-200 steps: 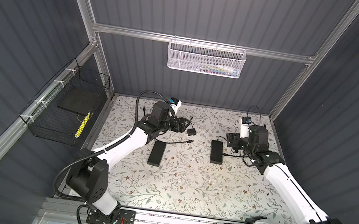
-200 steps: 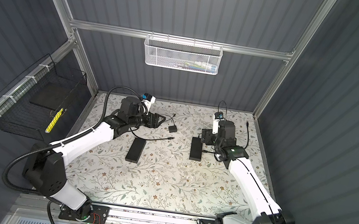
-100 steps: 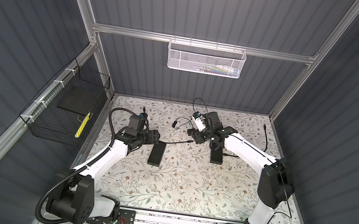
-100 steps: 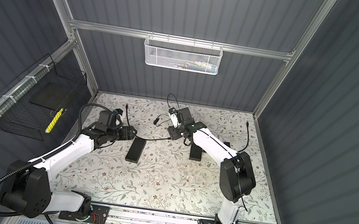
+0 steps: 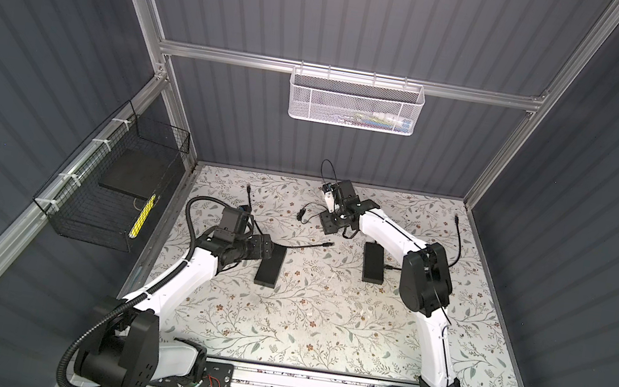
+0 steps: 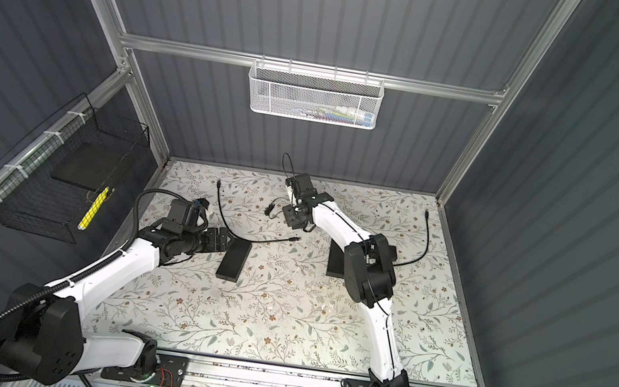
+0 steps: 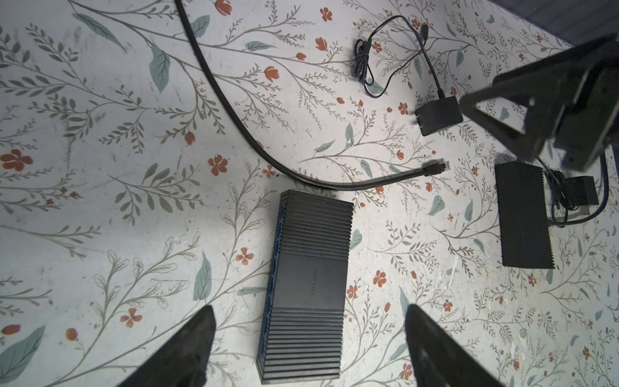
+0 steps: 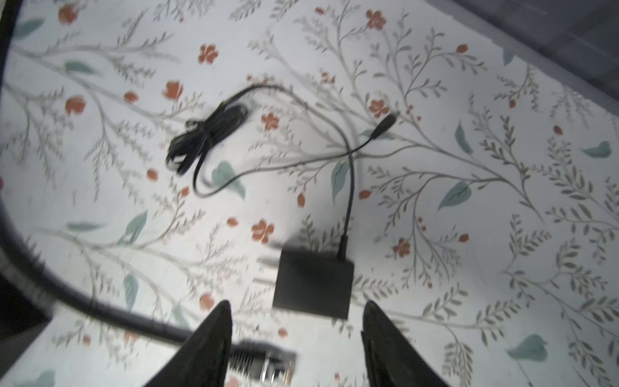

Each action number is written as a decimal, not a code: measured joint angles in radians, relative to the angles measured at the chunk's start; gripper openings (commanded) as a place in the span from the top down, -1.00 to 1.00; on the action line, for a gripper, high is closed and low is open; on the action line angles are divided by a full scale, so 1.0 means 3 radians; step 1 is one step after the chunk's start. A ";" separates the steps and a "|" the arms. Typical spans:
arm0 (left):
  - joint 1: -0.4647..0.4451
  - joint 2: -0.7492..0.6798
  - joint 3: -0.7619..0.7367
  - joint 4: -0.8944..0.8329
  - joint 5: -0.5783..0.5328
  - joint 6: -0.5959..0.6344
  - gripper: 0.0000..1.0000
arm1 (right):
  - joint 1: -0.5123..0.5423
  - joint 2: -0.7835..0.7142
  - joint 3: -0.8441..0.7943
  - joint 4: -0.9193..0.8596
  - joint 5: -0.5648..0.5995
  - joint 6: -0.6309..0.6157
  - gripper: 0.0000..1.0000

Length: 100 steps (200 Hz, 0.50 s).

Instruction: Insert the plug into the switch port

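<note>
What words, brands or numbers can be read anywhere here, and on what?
No text reads clearly.
Faint mark on the switch, left wrist view: too faint to read.
Coloured items in the white basket, both top views: too small to read.

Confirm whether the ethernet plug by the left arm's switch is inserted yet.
Out. The ethernet plug lies free on the floral mat, apart from the switch.
</note>
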<state>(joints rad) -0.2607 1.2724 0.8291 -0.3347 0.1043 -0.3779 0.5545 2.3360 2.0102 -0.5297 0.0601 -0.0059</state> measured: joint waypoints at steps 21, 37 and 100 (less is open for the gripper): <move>0.0011 -0.0010 -0.0034 -0.0008 0.0011 0.0000 -0.78 | -0.0085 0.0272 0.0367 -0.0136 0.0038 0.0100 -0.15; 0.0019 -0.0010 -0.0060 -0.0010 0.0052 0.0003 -0.78 | -0.0132 0.0484 0.0651 -0.0257 0.0062 0.0165 -0.13; 0.0022 0.0146 -0.0075 -0.0047 0.0117 0.0015 -0.79 | -0.0160 0.0844 0.1026 -0.0587 0.0033 0.0278 0.08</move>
<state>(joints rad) -0.2543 1.3163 0.8066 -0.3489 0.1394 -0.3733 0.5064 2.5893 2.3180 -0.7059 0.0700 0.0776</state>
